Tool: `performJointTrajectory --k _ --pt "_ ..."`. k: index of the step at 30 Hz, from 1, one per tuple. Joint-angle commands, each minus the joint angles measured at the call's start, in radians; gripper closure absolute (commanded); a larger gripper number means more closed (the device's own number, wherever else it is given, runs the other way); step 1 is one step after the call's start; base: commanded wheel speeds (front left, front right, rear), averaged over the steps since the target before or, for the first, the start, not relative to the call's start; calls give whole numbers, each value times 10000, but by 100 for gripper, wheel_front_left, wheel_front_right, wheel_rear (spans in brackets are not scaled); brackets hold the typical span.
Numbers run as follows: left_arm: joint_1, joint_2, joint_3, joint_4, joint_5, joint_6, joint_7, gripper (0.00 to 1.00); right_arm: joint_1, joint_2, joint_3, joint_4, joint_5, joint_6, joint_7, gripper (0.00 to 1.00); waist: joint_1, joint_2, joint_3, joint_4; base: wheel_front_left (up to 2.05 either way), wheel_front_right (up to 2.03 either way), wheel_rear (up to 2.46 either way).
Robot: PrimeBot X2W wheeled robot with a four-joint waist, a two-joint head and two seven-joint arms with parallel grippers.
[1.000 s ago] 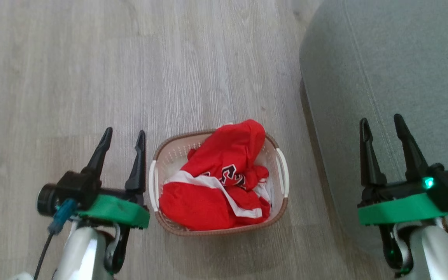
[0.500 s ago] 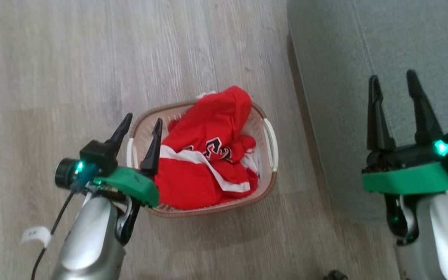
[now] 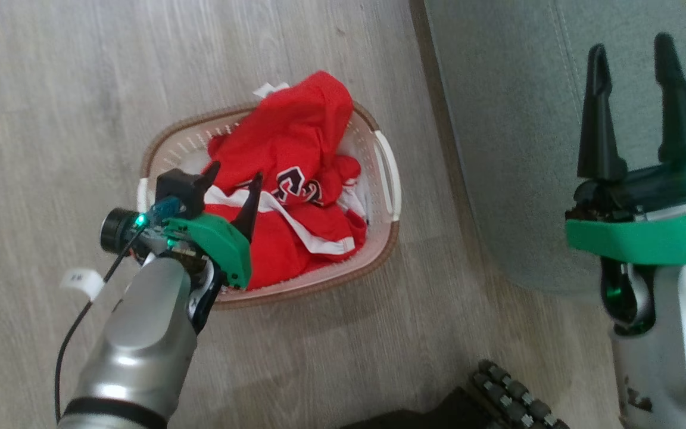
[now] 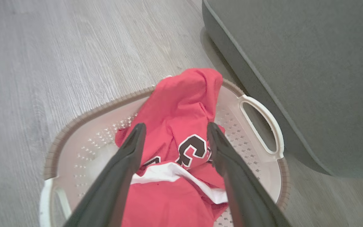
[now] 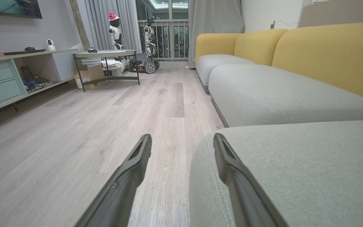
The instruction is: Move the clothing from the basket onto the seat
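- The pale wood-plank floor point(image 3: 51, 89) spreads across the left of the head view, and a small white tag point(image 3: 81, 280) hangs on the left arm's black cable.
- The left gripper point(image 3: 236, 174) reaches over the near-left part of the basket. Its jaws are spread, with nothing between them. In the left wrist view the two dark fingers point(image 4: 121, 167) stand either side of the black numerals point(image 4: 194, 148). I cannot tell whether the tips touch the cloth.
- The basket point(image 3: 164, 143) sits on the floor, its brown rim point(image 4: 83, 115) around cream perforated walls. One white handle point(image 3: 389, 173) faces the sofa.
- The red clothing point(image 3: 301, 125) lies heaped inside the basket. A fold rises over the far rim, and a white stripe point(image 4: 172, 171) crosses the near part.
- The grey-green seat point(image 3: 510, 119) stands just beside the basket, to its right, with a narrow strip of floor between them. No cloth lies on the part of it in view.
- The right gripper point(image 3: 631, 47) hangs above the seat's near edge, well apart from the basket. Its jaws are spread and empty. In the right wrist view one finger point(image 5: 244, 189) lies over the cushion point(image 5: 295, 176), the other over floor.
- Yellow back cushions point(image 5: 326, 53) line the sofa beyond.
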Motion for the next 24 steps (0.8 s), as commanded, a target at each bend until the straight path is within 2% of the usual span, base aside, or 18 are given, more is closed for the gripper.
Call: performJointTrajectory --k 1,7,16,24 --pt "-261 192 46 46 -138 -57 57 0 -141 71 207 -449 -11 -2 -92 0 0 0 362 -266 0 0 0" --pt "-1136 283 -893 1144 -923 -59 419 0 -501 75 186 -810 177 -2 -92 0 0 0 1047 -613 0 0 0" --pt "-2125 494 -2165 2050 -1956 -60 974 0 -815 76 211 -1207 490 -2 -92 0 0 0 1918 -1063 0 0 0" --pt "-2987 850 -2846 2693 -2819 -61 1371 0 -1156 77 402 -1502 903 -2 -92 0 0 0 2630 -1482 0 0 0"
